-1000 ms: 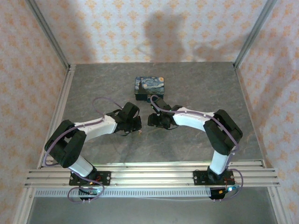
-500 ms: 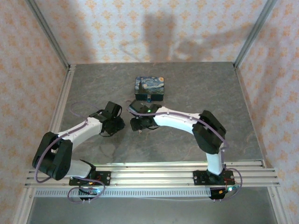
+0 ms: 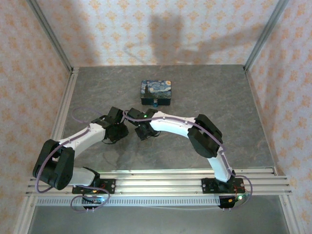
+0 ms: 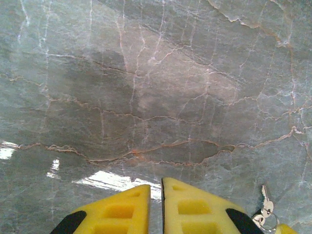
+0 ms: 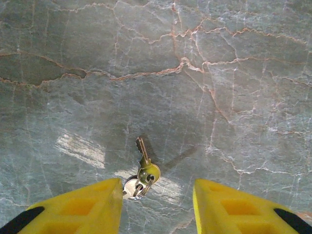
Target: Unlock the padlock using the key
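ok so, biggest thing first: grey marbled table [image 3: 219,97], with both arms folded in toward the middle of it. the right arm [image 3: 175,126] curls in from the right and the left arm [image 3: 85,135] from the left, wrists near each other, a bit left of centre.

at the far side sits the starry-night tin [image 3: 156,91]. there's a tiny blue thing touching or just beside its near edge. i take that for the padlock [image 3: 154,103], but it's too small to make out the shackle.

right gripper [image 5: 157,183] is a bit less than half open, with nothing in it. left gripper [image 4: 156,184] is pinched down to a thin slit and isn't holding anything either.

the key [image 5: 143,155] lies flat on the table on a little ring with a second key. it's between the right gripper's yellow fingers [image 5: 97,200], off-centre and nearly touching one of them. the blade points straight away from the gripper, so the jaws would close across its narrow width, which looks like the better way to grab it.

the left gripper has the same key [image 4: 265,197] off by its right-hand finger, beside it and not between. so the right arm is clearly better placed. i'd guess it needs a small sideways nudge to centre before it pinches.

the padlock is farther back, well apart from the key.
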